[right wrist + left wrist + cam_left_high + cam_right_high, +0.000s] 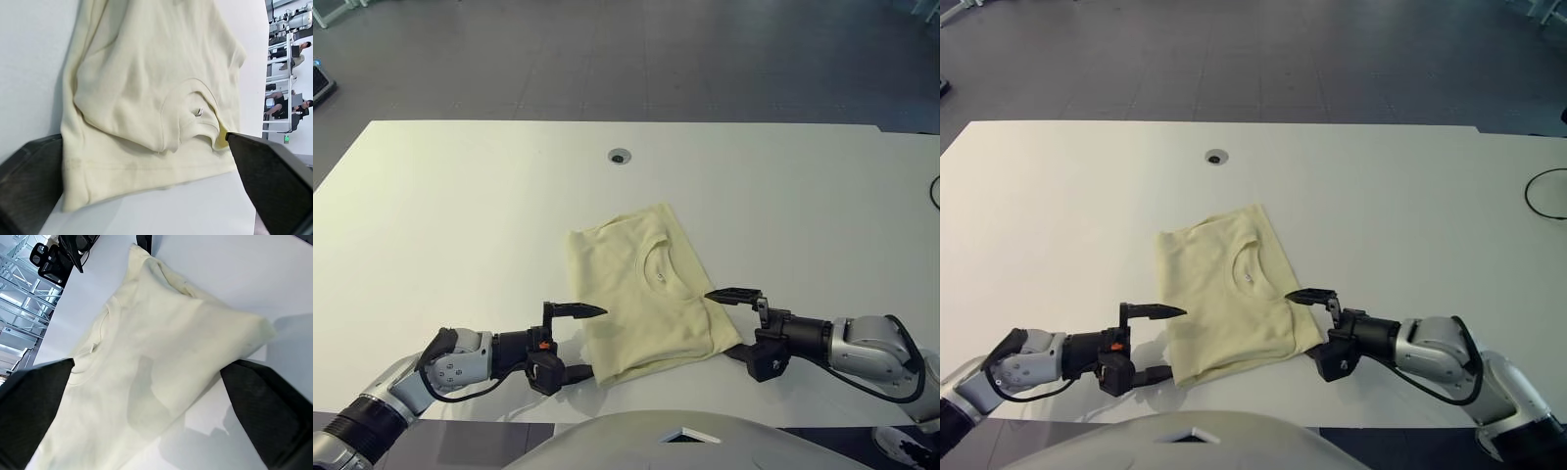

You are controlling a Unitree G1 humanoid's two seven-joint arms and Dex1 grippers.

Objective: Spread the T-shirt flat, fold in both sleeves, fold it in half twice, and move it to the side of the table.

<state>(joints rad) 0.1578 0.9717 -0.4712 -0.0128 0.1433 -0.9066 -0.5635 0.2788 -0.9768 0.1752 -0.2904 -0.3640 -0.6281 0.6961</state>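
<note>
A pale yellow T-shirt (641, 294) lies folded into a rough rectangle on the white table (460, 196), collar facing up. My left gripper (595, 341) stands open at the shirt's near left corner, one finger above the cloth and one at table level. In the left wrist view the shirt (146, 347) lies between the two dark fingers (29, 406). At the near right corner my right gripper (717, 325) is open too, one finger over the fold. The right wrist view has the collar (190, 117) and folded edge between its fingers (274, 176).
A small round grommet hole (620, 156) sits in the table behind the shirt. A black cable loop (1542, 196) lies at the table's far right edge. Bare tabletop spreads to both sides of the shirt and behind it.
</note>
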